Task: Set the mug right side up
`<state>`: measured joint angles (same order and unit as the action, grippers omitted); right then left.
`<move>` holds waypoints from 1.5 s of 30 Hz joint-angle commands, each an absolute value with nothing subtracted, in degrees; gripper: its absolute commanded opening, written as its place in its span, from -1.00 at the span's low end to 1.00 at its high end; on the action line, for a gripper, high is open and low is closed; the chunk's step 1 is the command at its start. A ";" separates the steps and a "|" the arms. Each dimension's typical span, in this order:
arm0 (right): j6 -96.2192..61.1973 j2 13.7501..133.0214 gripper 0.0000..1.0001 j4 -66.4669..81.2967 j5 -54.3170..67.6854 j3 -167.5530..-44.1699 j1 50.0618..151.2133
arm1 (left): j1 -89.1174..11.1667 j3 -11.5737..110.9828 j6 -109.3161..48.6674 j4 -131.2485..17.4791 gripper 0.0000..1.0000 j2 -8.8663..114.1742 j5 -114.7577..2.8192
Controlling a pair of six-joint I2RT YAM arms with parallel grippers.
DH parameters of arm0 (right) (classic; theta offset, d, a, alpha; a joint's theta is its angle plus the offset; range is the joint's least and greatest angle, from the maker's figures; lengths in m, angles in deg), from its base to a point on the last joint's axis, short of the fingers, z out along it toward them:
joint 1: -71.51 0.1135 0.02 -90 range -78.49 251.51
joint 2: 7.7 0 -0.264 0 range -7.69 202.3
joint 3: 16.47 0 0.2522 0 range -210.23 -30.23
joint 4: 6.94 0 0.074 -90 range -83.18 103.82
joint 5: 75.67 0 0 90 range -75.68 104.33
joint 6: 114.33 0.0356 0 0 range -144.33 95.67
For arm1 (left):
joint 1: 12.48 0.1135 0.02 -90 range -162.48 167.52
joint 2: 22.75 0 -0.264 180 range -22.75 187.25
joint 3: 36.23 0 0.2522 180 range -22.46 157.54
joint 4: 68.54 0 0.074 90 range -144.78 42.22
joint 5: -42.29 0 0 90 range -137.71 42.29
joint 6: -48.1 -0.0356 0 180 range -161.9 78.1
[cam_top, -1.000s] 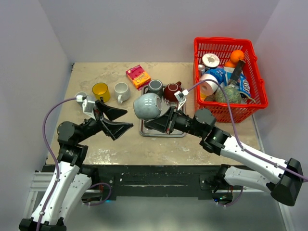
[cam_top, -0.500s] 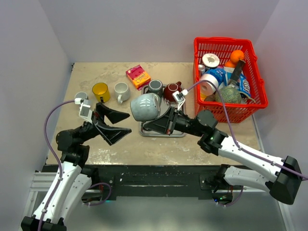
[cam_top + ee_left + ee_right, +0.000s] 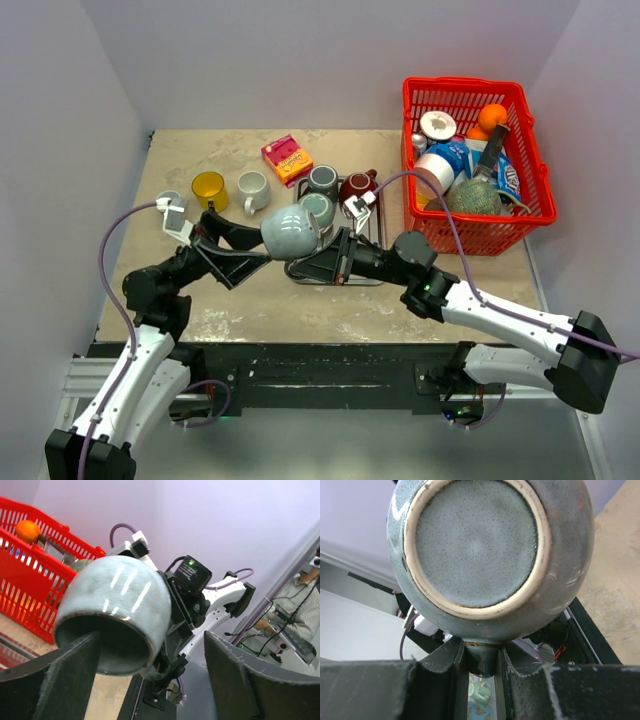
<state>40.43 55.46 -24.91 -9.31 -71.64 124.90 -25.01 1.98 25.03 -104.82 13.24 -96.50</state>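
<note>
A grey-blue glazed mug (image 3: pixel 290 230) hangs in the air above the table's middle, lying sideways with its mouth toward the left arm. My right gripper (image 3: pixel 314 260) is shut on the mug's handle (image 3: pixel 482 657). The right wrist view shows the mug's round unglazed base (image 3: pixel 477 545) above that clamped handle. My left gripper (image 3: pixel 264 248) is open at the mug's mouth. In the left wrist view one finger (image 3: pixel 65 680) overlaps the mug's dark opening (image 3: pixel 112 647), while the other finger (image 3: pixel 245 680) stands well clear of the mug's side.
A metal tray (image 3: pixel 372 276) under the mug holds a grey mug (image 3: pixel 322 180), a dark red mug (image 3: pixel 357 187) and a pale green mug (image 3: pixel 318 208). A yellow mug (image 3: pixel 209 187), white mug (image 3: pixel 253 190) and pink box (image 3: pixel 287 158) sit behind. A full red basket (image 3: pixel 530 150) stands right.
The right arm has carried the mug slightly left, toward the left gripper. The left gripper has come up to the mug's mouth and its jaws have narrowed slightly.
</note>
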 commanded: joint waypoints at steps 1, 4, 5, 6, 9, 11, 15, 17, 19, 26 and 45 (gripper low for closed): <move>40.27 54.79 -1.00 -35.89 -9.67 -73.29 125.74 | -26.27 5.57 21.74 -97.42 0.56 14.86 -94.12; 40.27 55.67 -1.00 -36.51 -9.58 -73.21 125.83 | -27.59 6.71 19.10 -93.55 0.33 15.04 -93.15; 40.36 55.85 -1.00 -37.03 -9.49 -73.21 126.00 | -27.94 6.89 18.66 -92.58 0.28 15.04 -92.89; 40.62 56.46 -1.00 -37.30 -9.58 -73.21 126.00 | -28.38 6.80 18.13 -92.40 0.20 15.04 -92.62; 40.89 57.25 -1.00 -37.83 -9.76 -73.21 126.18 | -30.05 6.54 17.51 -92.05 0.09 15.30 -91.66; 40.89 57.78 -1.00 -37.83 -9.93 -73.21 126.27 | -31.28 6.45 17.25 -92.05 0.04 15.66 -90.95; 40.71 57.78 -1.00 -37.31 -9.32 -72.59 126.35 | -33.04 6.89 16.72 -92.40 -0.37 16.01 -89.72; 40.36 57.17 -1.00 -36.17 -8.88 -72.33 126.53 | -33.74 6.98 16.63 -92.40 -0.55 16.27 -88.93; 39.49 56.64 -1.00 -34.41 -7.83 -72.33 126.44 | -34.10 7.15 16.54 -92.49 -0.84 16.36 -88.14; 36.94 55.41 -0.97 -25.72 -4.49 -72.59 126.44 | -34.54 7.85 15.23 -89.60 -1.00 15.48 -85.59; 29.02 51.55 0.45 13.85 18.27 -76.90 126.44 | -34.45 29.64 -23.61 -29.66 -1.00 30.84 -50.99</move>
<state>31.05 54.08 7.40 12.04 -74.67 126.32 -34.82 22.40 -12.10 -37.31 26.76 -63.87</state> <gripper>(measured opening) 0.718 0.187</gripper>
